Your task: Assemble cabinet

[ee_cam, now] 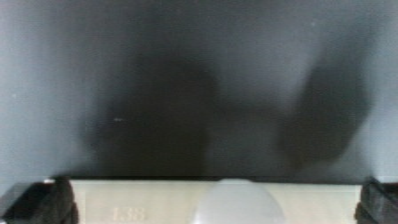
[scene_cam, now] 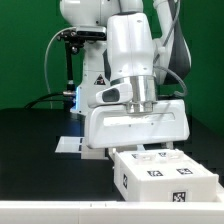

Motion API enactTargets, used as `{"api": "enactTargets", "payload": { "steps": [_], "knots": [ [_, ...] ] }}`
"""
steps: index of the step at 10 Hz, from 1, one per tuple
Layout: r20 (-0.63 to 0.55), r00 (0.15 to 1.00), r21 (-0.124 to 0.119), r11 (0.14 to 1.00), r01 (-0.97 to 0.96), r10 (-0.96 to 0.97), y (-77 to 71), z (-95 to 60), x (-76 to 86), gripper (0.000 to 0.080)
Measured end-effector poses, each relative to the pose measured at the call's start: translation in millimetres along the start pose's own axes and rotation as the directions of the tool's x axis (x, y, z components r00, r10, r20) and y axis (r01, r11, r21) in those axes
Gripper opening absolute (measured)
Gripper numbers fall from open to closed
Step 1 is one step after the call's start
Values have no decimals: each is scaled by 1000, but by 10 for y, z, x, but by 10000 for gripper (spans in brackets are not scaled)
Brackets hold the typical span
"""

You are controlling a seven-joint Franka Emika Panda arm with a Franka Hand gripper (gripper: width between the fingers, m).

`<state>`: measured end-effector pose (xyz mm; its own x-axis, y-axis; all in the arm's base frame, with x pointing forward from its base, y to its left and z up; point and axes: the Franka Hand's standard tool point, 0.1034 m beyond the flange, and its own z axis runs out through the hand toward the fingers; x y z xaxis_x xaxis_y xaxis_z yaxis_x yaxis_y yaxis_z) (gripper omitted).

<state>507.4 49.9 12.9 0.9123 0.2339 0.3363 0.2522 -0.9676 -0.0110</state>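
Black table (scene_cam: 30,150): white cabinet (scene_cam: 165,175) w/ tags sits at ext view's lower right; flat marker board (scene_cam: 68,144) lies near, toward its left.

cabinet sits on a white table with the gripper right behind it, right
Not quite. The table is black, not white, as the exterior view shows. The cabinet does sit on it, with the gripper right behind.

White tagged cabinet (scene_cam: 165,172) flat on black table, lower foreground.
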Motion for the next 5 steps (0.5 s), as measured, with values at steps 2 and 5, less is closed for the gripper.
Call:
{"api": "enactTargets", "payload": {
  "steps": [2, 5],
  "knots": [
    [0, 1000, 0, 1000, 0, 0, 0, 0, 0, 631],
    [0, 1000, 0, 1000, 0, 0, 0, 0, -1, 273]
  ]
}}
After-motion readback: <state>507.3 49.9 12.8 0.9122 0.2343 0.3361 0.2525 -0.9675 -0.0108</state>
